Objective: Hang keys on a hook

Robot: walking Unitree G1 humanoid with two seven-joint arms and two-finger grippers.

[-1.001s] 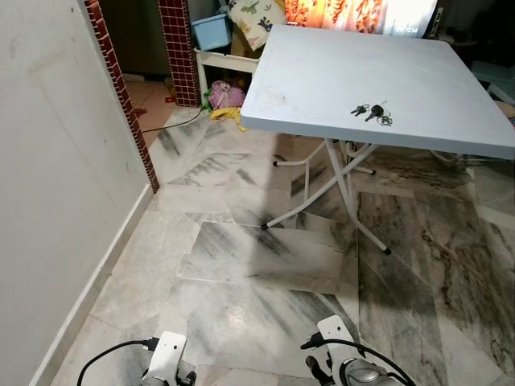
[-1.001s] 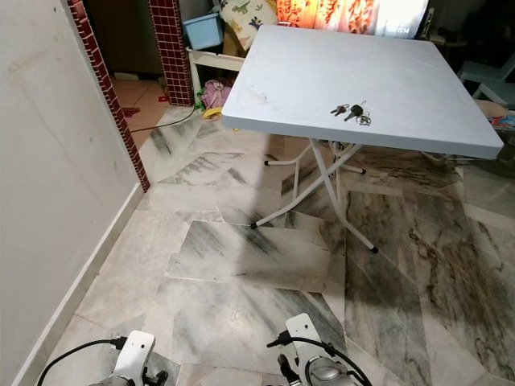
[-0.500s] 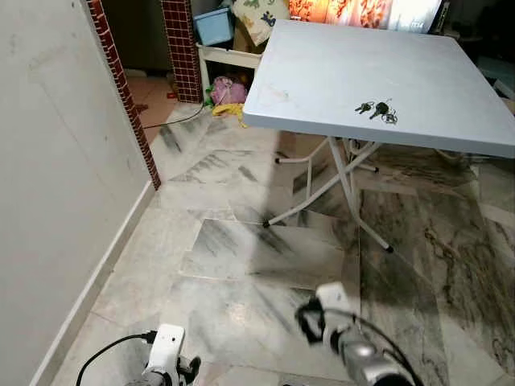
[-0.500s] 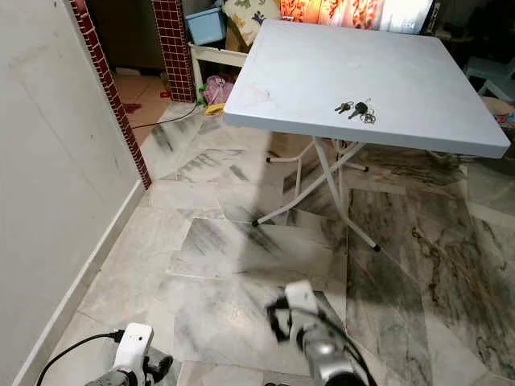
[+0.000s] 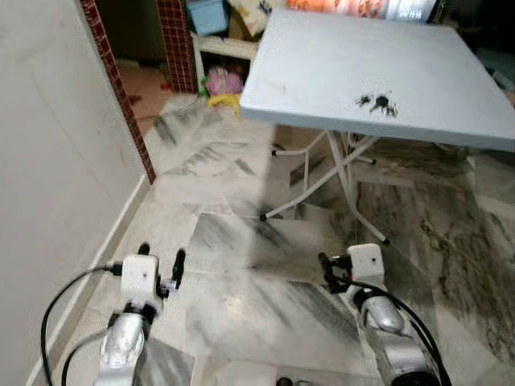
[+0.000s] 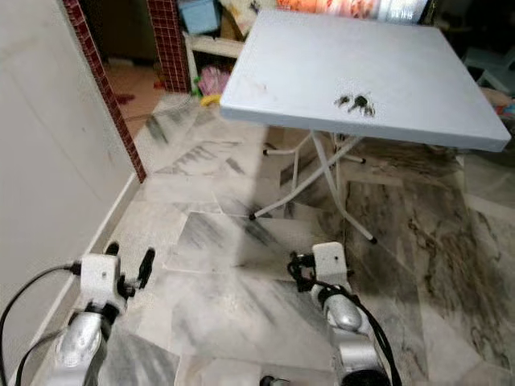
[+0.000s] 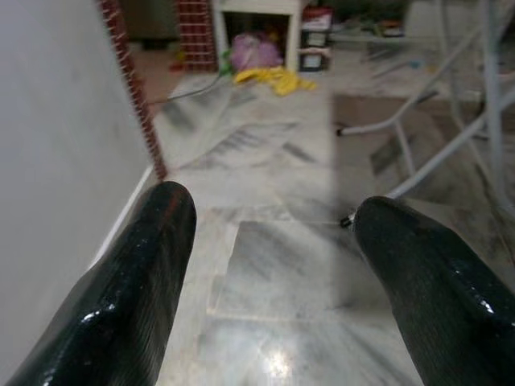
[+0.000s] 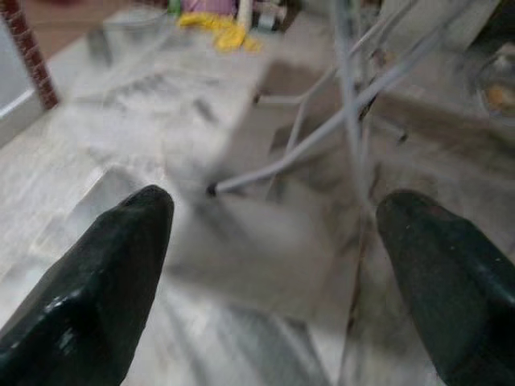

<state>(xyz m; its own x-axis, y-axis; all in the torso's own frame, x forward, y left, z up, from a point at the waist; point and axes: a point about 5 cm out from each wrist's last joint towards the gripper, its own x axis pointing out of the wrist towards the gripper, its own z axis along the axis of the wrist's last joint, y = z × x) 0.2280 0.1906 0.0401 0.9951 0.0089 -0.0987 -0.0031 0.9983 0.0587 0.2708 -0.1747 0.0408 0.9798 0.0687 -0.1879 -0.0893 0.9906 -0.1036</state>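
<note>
Upper right of the head view: small bunch of dark metal keys lies flat on the pale blue-grey square folding table, toward its near edge, untouched. Table sits on white crossed metal legs over grey-veined marble floor tiles.

Lower left of frame: left gripper on its silver arm, black fingers spread apart, nothing between them. Left wrist view confirms it: both fingers wide, just floor and the red brick pillar edge beyond.

Lower centre-right: right gripper, held above tabletop height, well short of the table. Right wrist view shows its fingertips well apart, also empty, pointed at the table legs.

Left side of frame: plain off-white wall. Upper left: doorway clutter, blue plastic bin, pink and yellow bundle on the floor.

Status, my read: task barely begun. Keys not picked up, both grippers well apart from them and above tabletop level. No hook identifiable in any view, so target location unknown from here.

Remaining: close on the table, bring an arm over the top, pinch the keys (flat, small, likely fiddly to get fingers under), find the hook, hang them. Views are motion-blurred, so fine detail of the key ring can't be made out.
</note>
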